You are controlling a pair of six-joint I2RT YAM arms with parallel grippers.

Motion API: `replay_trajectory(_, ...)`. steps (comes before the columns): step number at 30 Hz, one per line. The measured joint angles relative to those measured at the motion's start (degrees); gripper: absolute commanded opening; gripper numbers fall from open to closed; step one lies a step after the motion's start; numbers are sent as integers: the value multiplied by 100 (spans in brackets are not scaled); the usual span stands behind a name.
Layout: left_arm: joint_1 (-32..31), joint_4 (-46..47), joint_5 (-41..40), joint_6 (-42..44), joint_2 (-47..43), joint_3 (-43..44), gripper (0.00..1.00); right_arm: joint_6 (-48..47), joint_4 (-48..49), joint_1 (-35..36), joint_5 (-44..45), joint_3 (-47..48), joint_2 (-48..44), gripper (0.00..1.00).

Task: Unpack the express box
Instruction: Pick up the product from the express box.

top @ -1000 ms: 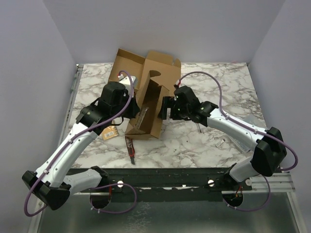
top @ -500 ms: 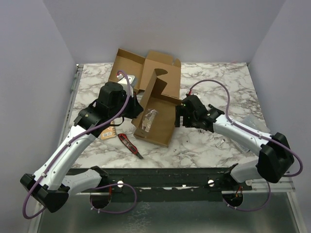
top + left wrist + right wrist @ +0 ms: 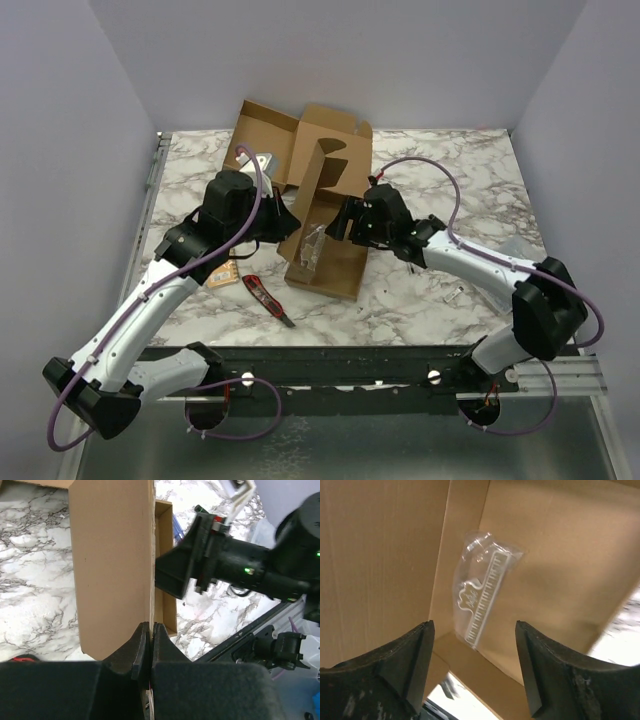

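1 box (image 3: 338, 268), 1 bag (image 3: 312, 248), 1 cutter (image 3: 266, 298)

Brown cardboard express box (image 3: 338, 268), flaps splayed open, clear plastic packet (image 3: 312, 246) lying inside

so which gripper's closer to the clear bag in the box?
Right. The right gripper hangs open just above the clear bag, which lies between its fingers on the floor of the box. The left gripper is shut on the box's raised flap, off to the bag's side.
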Motion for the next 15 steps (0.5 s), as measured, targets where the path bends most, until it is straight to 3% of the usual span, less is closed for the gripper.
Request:
replay_trajectory(6, 0, 0, 26, -238, -96, -76, 0, 898, 935, -37, -33, -48, 885, 67)
replay_trajectory(15, 0, 61, 192, -332, -129, -136, 0, 1521, 1401, -131, -380, 63, 1858, 72)
